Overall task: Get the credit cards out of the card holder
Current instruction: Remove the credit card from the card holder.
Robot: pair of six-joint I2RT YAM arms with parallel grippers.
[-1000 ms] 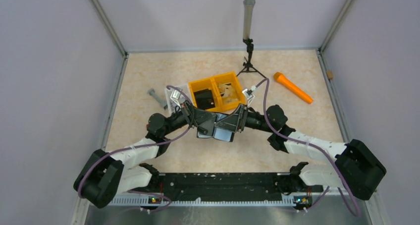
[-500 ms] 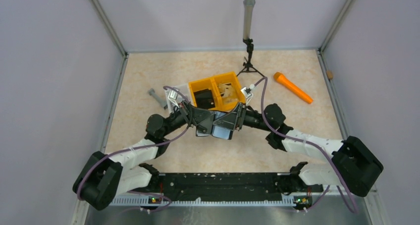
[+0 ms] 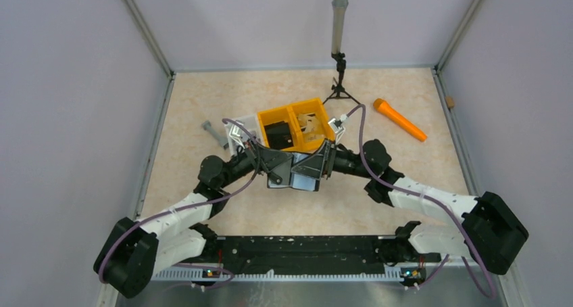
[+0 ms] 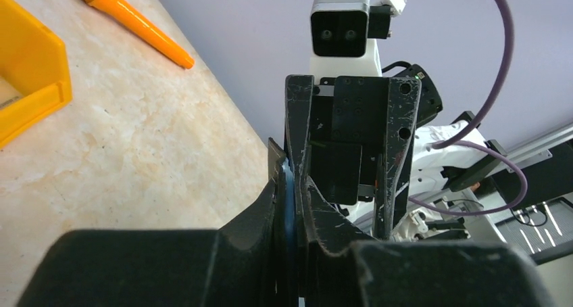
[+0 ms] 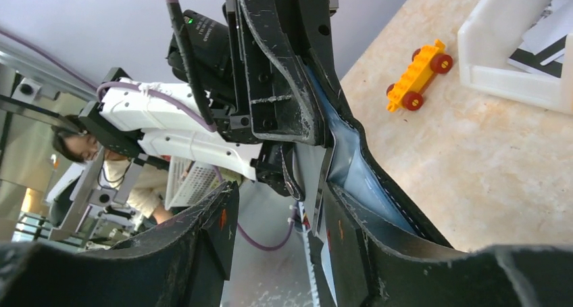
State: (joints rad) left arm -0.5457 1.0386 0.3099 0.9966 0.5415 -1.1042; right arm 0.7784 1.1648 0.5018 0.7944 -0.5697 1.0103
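Observation:
The black card holder (image 3: 305,180) with pale grey-blue lining hangs above the table centre between both grippers. My left gripper (image 3: 282,169) is shut on one flap; in the left wrist view (image 4: 292,182) a thin blue strip of lining (image 4: 289,205) shows between the closed fingers. My right gripper (image 5: 280,195) is open. One of its fingers (image 5: 378,253) lies against the open lining (image 5: 361,168), the other stands well apart. A silvery-grey card edge (image 5: 324,178) shows in the holder. Other cards are hidden.
An orange two-part bin (image 3: 317,111) behind the grippers holds a black blocky item (image 3: 277,132). A white tray (image 3: 244,126) lies left of it, a grey bolt (image 3: 215,134) farther left. An orange toy microphone, a tripod stand (image 3: 338,57) and a yellow toy car (image 5: 415,77) are nearby.
Both grippers stay at the holder, which has hardly moved. The left arm's shoulder has swung a little left.

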